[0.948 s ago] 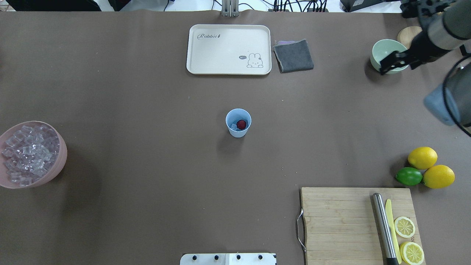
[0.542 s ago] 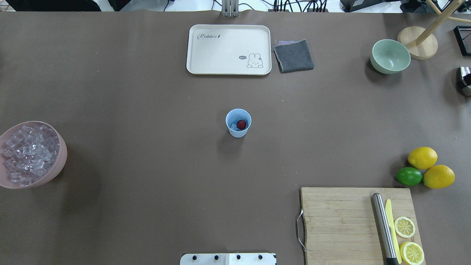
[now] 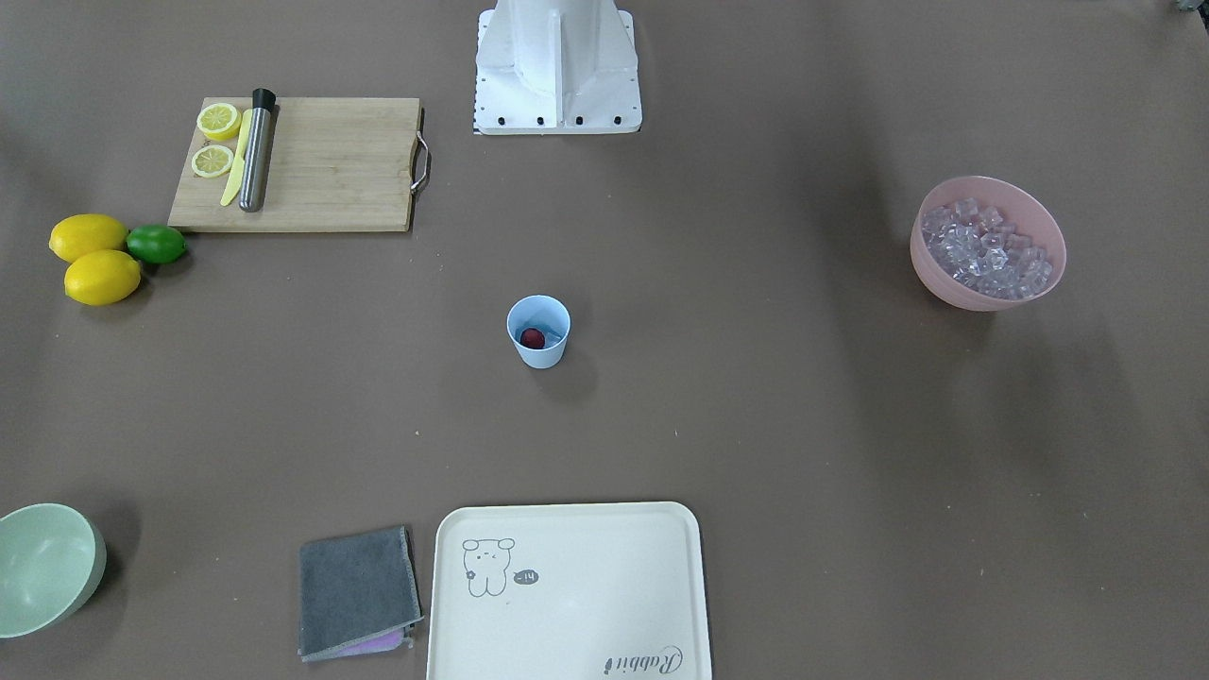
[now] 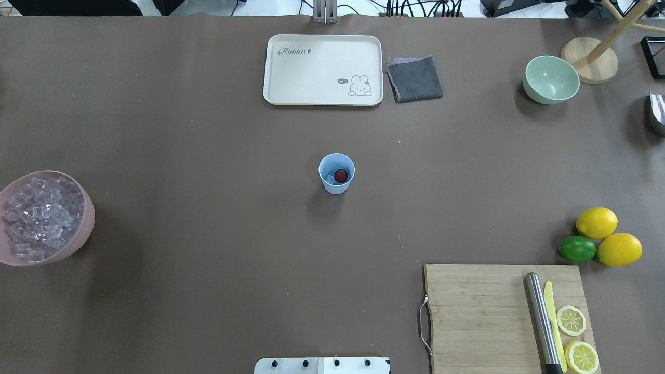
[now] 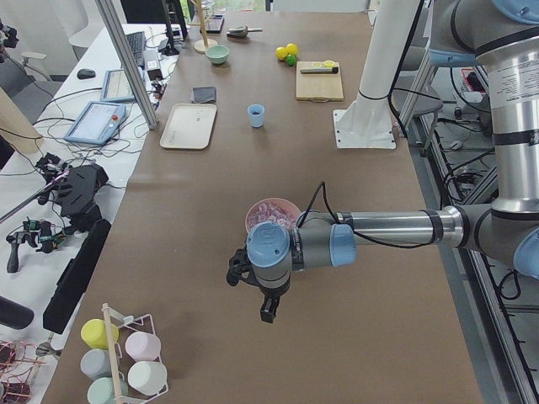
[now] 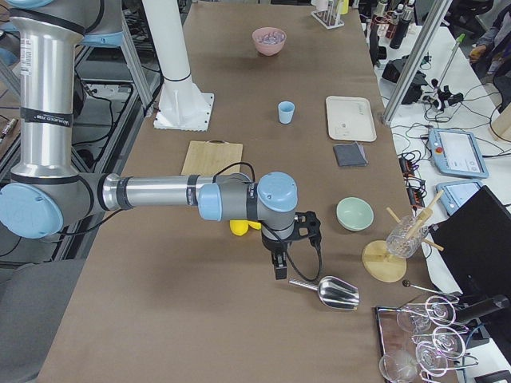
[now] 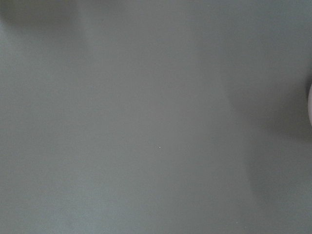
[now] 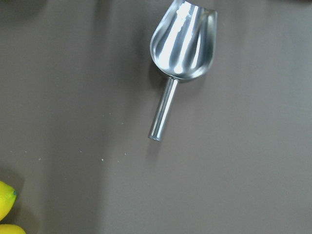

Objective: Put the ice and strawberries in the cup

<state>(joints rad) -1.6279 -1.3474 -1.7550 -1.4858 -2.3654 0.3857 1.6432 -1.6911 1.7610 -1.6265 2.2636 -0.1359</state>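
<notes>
The light-blue cup (image 4: 336,174) stands upright mid-table, also in the front view (image 3: 538,331). Inside it lie the red strawberry (image 4: 341,175) and a clear ice cube (image 4: 330,179). Many more ice cubes (image 4: 36,215) fill the pink bowl (image 4: 85,228) at the left edge. My left gripper (image 5: 250,293) hangs beyond the pink bowl at the table's left end; I cannot tell if it is open. My right gripper (image 6: 279,267) hangs at the table's right end beside a metal scoop (image 8: 183,44) that lies on the table; I cannot tell its state.
A cream tray (image 4: 322,70) and grey cloth (image 4: 414,78) lie at the far side. A pale-green bowl (image 4: 552,79) and wooden stand (image 4: 589,59) are far right. Two lemons (image 4: 596,222), a lime (image 4: 577,248) and a cutting board (image 4: 478,311) with muddler, knife and lemon halves sit near right.
My right arm, which hung by the pale-green bowl 0.9 s ago, has withdrawn to the right out of the overhead view. The cup and its contents have not moved.
</notes>
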